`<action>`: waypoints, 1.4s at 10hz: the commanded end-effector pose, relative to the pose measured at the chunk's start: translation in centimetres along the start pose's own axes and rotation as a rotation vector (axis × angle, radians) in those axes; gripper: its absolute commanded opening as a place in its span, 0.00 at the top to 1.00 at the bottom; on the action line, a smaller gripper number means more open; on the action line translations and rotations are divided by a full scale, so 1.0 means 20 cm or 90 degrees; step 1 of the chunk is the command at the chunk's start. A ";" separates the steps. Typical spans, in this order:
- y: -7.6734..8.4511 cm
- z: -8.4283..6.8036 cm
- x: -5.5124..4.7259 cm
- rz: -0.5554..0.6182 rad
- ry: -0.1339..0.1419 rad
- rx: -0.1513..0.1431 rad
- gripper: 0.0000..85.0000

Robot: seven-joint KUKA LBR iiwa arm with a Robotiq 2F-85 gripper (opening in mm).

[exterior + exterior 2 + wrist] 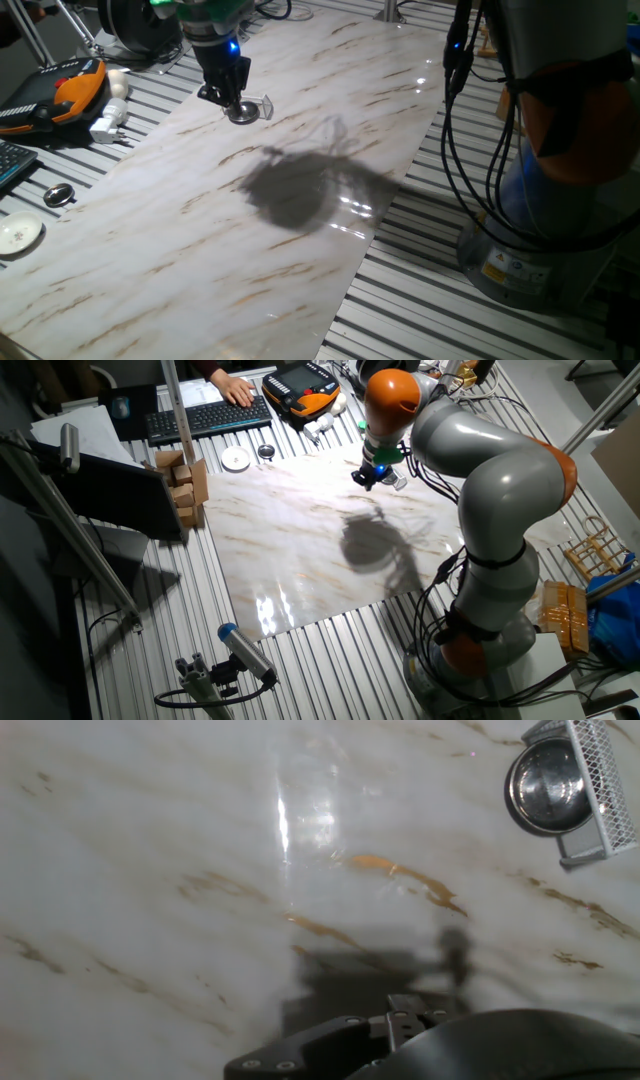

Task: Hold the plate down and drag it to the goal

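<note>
One plate (546,786), touching the goal (592,792): likely light, stiff, slippery on marble; press at its centre; gripper (228,98) beside it, fingers shut.

The plate (547,786), up and to the right of the claw (400,1020) in the hand view, is shiny polished metal that mirrors the light. Touching its right edge, the goal (590,790) looks like a white frame with a fine white mesh. Beneath the claw, the table (200,870) is smooth, glossy marble-patterned board with glare streaks. The claw is matt black.
</note>
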State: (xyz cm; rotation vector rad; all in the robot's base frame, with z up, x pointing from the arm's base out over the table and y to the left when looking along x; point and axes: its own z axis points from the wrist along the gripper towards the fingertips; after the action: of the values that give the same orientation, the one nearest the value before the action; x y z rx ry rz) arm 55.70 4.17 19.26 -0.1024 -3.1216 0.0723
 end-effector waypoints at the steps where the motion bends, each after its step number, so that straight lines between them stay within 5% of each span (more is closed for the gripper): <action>1: 0.00 0.00 0.00 0.001 0.002 -0.002 1.00; 12: 0.01 -0.03 0.01 0.007 0.008 -0.014 1.00; 14: 0.01 -0.03 0.01 0.012 0.007 -0.033 1.00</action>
State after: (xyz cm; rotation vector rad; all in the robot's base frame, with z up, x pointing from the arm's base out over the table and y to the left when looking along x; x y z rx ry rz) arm 55.50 4.50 19.87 -0.1356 -3.1141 -0.0150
